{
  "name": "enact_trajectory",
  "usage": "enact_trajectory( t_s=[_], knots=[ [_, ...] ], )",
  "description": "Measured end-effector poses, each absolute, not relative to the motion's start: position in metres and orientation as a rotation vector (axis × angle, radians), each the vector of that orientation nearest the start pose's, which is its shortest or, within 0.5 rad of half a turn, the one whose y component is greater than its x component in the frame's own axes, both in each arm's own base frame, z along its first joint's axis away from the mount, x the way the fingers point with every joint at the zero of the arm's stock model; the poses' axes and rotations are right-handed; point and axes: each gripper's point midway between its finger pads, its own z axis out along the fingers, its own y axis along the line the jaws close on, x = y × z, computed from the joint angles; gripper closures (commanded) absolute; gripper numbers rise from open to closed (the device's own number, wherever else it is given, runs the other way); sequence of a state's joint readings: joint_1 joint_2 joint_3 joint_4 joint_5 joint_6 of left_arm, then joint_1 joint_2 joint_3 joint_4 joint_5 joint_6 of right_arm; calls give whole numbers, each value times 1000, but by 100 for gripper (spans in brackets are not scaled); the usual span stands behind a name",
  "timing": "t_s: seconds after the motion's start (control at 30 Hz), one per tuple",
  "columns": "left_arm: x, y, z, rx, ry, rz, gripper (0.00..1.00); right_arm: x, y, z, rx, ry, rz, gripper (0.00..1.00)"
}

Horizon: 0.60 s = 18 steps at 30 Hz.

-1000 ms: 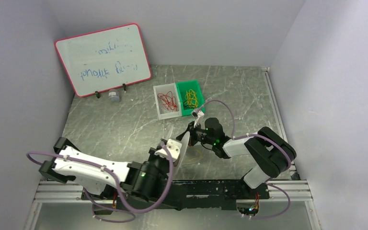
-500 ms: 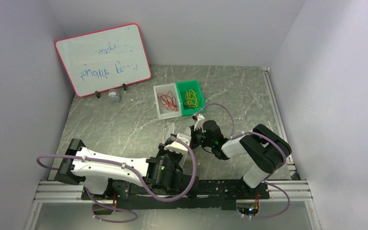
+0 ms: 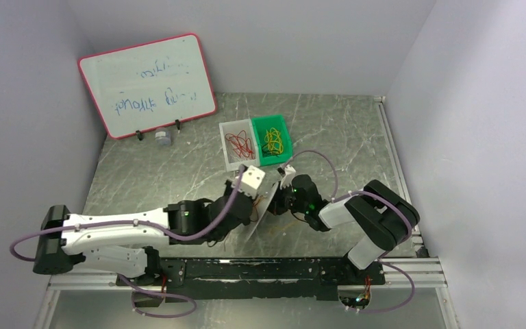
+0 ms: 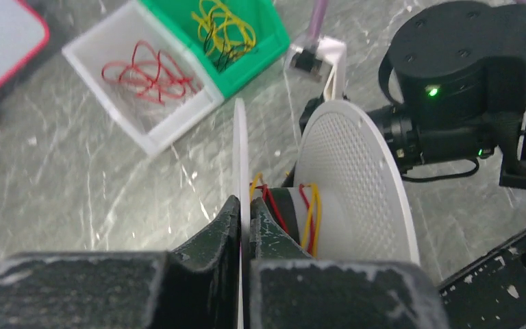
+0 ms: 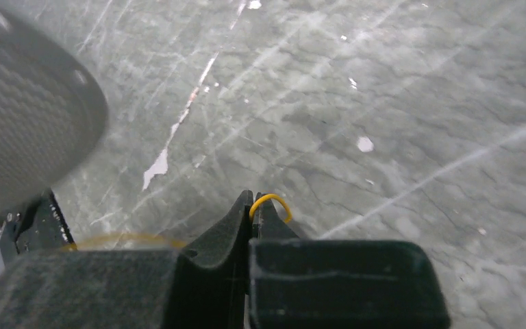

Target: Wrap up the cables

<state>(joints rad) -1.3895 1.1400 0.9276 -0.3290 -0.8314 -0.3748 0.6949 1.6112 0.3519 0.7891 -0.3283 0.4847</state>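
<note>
Top view: white spool point(image 3: 263, 203) stands edgewise over the tabletop point(image 3: 151, 179). Left wrist: left claw point(image 4: 244, 207) clamps the spool's flange to steady it; red and yellow cables point(image 4: 308, 214) circle its hub. Right wrist: right claw point(image 5: 252, 203), beside the spool, pinches a yellow cable point(image 5: 272, 200), presumably for winding.

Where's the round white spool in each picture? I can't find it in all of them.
Top external: the spool is in the middle, seen edge-on, between the tips of the two arms.
Left wrist: the spool fills the centre. The left end effector pinches its nearer disc, and red and yellow cables go round its core.
Right wrist: the spool is a blurry grey disc at the upper left.
Shared landmark: the scratched grey table.
</note>
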Motion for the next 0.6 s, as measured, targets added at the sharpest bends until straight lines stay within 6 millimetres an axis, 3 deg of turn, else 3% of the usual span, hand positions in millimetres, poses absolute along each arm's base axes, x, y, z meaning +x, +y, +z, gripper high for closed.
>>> enact_trajectory(
  t_s=[0.17, 0.27, 0.4, 0.6],
  knots=[
    [196, -312, 229, 594, 1826, -268, 93, 229, 270, 16, -376, 2178, 984, 100],
    [212, -311, 230, 597, 1833, -293, 93, 232, 266, 16, -341, 2181, 966, 100],
    [236, -307, 233, 536, 1852, -345, 93, 220, 271, 16, -353, 2179, 1005, 100],
    [249, -301, 231, 495, 1904, -406, 93, 217, 277, 16, -295, 2178, 1036, 100]
  ],
)
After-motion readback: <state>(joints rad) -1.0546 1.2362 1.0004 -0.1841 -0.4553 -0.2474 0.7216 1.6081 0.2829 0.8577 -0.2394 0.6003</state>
